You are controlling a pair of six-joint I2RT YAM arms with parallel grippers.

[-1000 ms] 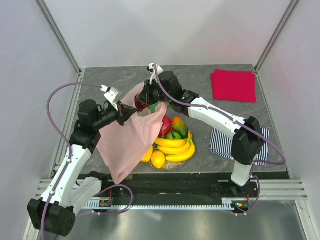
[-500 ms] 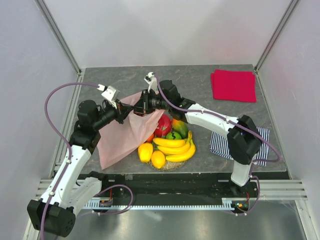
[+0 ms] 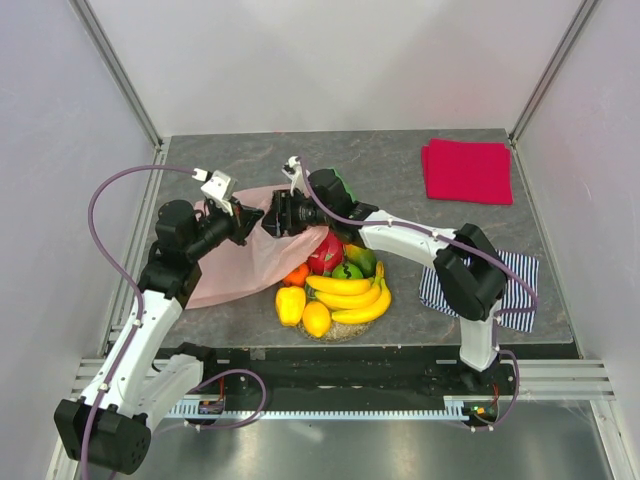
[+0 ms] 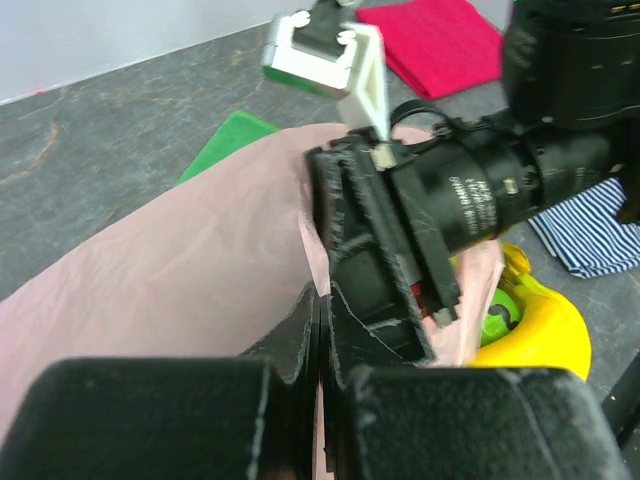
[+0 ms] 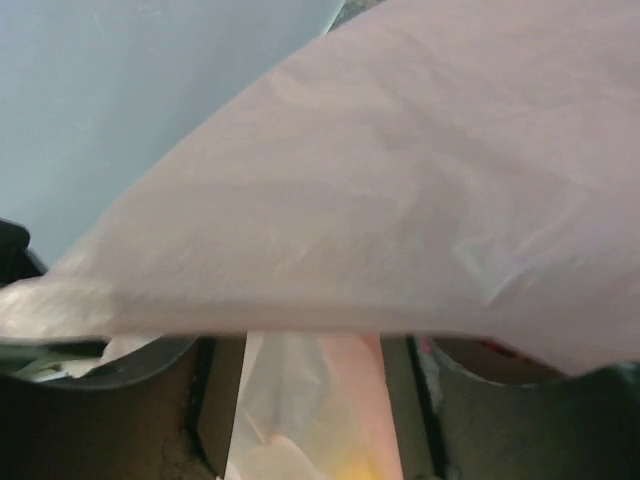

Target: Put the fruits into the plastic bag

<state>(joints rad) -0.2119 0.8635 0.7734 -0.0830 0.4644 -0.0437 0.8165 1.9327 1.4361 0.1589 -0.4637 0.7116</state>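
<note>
Task barely begun: the fruits (image 3: 342, 285) all appear heaped on the plate (image 3: 352, 325), none visibly inside the plastic bag (image 3: 235, 272) slumped left of the plate. The left gripper (image 3: 243, 216) has its jaws pinched on the bag's rim, and the right gripper (image 3: 272, 217) has its jaws apart there.

pale pink plastic bag (image 3: 236, 270), yellow bananas (image 3: 350, 298), red cloth (image 3: 467, 171), navy-striped cloth (image 3: 522, 276), grey marbled table (image 3: 250, 160).
</note>
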